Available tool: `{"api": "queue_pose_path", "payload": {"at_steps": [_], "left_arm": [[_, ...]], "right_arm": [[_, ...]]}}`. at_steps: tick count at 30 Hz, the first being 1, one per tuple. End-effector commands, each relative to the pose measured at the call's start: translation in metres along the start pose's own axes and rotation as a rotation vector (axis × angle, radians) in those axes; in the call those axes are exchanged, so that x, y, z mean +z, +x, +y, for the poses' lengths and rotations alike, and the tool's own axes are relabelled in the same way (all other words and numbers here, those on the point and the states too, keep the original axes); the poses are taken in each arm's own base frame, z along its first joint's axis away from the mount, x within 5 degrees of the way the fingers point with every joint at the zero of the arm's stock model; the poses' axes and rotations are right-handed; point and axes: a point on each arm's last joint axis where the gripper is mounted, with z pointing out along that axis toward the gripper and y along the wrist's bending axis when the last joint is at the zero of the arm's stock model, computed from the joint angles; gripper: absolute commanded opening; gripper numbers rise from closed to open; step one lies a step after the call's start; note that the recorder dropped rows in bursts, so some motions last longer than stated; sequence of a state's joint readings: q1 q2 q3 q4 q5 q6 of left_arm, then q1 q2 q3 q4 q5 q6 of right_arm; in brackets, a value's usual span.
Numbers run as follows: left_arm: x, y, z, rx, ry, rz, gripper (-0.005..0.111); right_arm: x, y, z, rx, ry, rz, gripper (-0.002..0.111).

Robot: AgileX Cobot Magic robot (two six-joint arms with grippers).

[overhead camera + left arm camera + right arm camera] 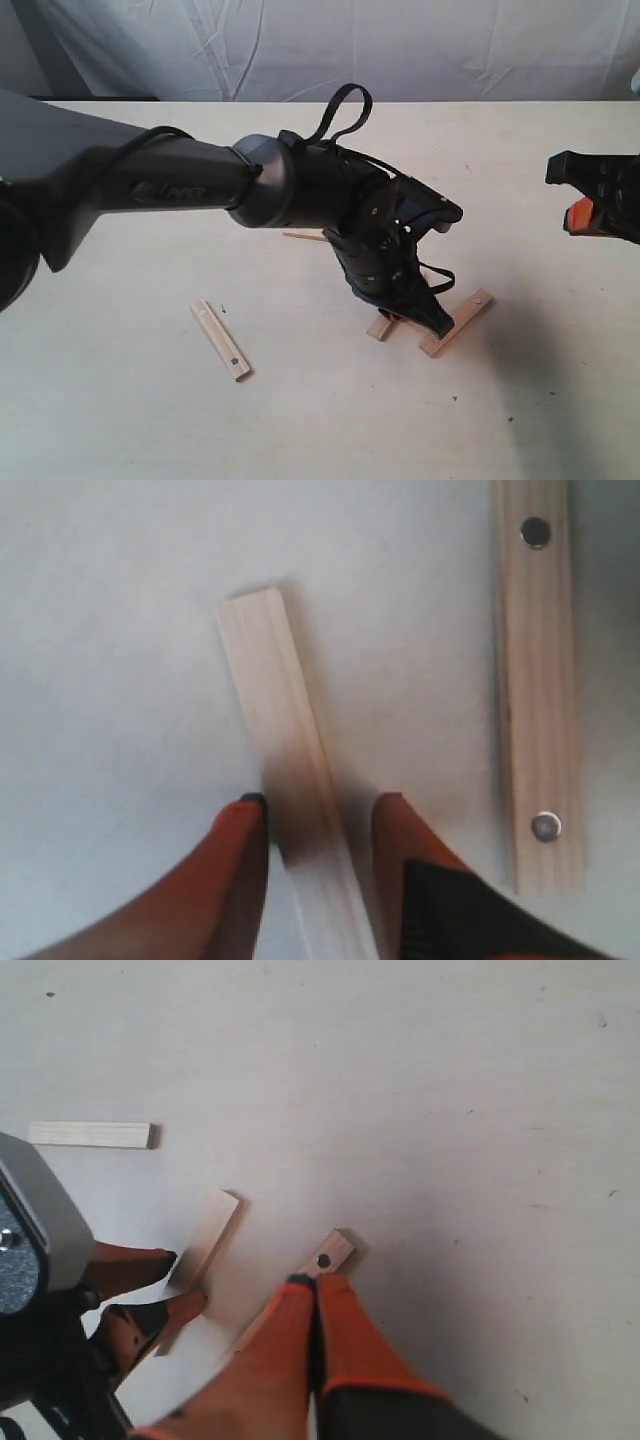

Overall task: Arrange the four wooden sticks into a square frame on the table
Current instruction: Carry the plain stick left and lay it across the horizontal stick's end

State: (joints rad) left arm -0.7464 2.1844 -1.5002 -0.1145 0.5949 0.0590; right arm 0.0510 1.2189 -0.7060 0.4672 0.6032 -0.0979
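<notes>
Four wooden sticks lie on the table (120, 420). A holed stick (222, 340) lies alone at the front left. A plain stick (303, 236) peeks out behind the left arm. Another plain stick (275, 700) lies between the orange fingers of my left gripper (320, 805), which is open and straddles it with a gap on one side. Beside that stick lies a second holed stick (540, 680), roughly parallel to it and also visible as the holed stick (457, 322). My right gripper (315, 1285) is shut on nothing and hangs above the table at the right edge (570, 195).
The thick left arm (150, 185) reaches from the left across the middle of the table and hides part of the sticks under it. A white cloth backdrop (400, 40) hangs behind the table's far edge.
</notes>
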Motion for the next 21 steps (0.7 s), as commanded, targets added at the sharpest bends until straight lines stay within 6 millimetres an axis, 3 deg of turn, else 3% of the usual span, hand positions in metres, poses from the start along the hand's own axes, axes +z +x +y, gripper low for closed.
{"api": "queue_pose_path", "payload": {"at_steps": [1, 6, 10, 12, 15, 18, 21], "left_arm": [[0.006, 0.001, -0.001, -0.005, 0.0, 0.0, 0.035], [0.012, 0.005, 0.0, 0.009, -0.01, 0.031, 0.028], [0.005, 0.002, 0.0, 0.017, -0.013, 0.033, 0.01], [-0.008, -0.005, 0.001, 0.037, -0.026, 0.029, 0.0], [-0.038, -0.018, 0.011, -0.007, -0.071, 0.001, 0.0], [-0.073, -0.024, 0.038, -0.108, -0.141, -0.047, 0.0], [-0.092, -0.02, 0.068, -0.248, -0.205, -0.037, 0.0]], "right_arm": [[0.001, 0.0, 0.001, 0.004, -0.008, -0.009, -0.001], [0.0, 0.0, 0.001, 0.004, -0.009, -0.013, -0.001], [-0.001, -0.001, 0.001, 0.003, -0.009, -0.019, -0.001], [-0.001, -0.001, 0.001, 0.003, -0.008, -0.026, -0.001], [-0.001, -0.002, 0.001, 0.003, -0.008, -0.028, -0.001], [-0.001, -0.002, 0.001, 0.003, -0.008, -0.028, -0.001], [-0.001, -0.002, 0.001, 0.001, -0.007, -0.028, -0.001]]}}
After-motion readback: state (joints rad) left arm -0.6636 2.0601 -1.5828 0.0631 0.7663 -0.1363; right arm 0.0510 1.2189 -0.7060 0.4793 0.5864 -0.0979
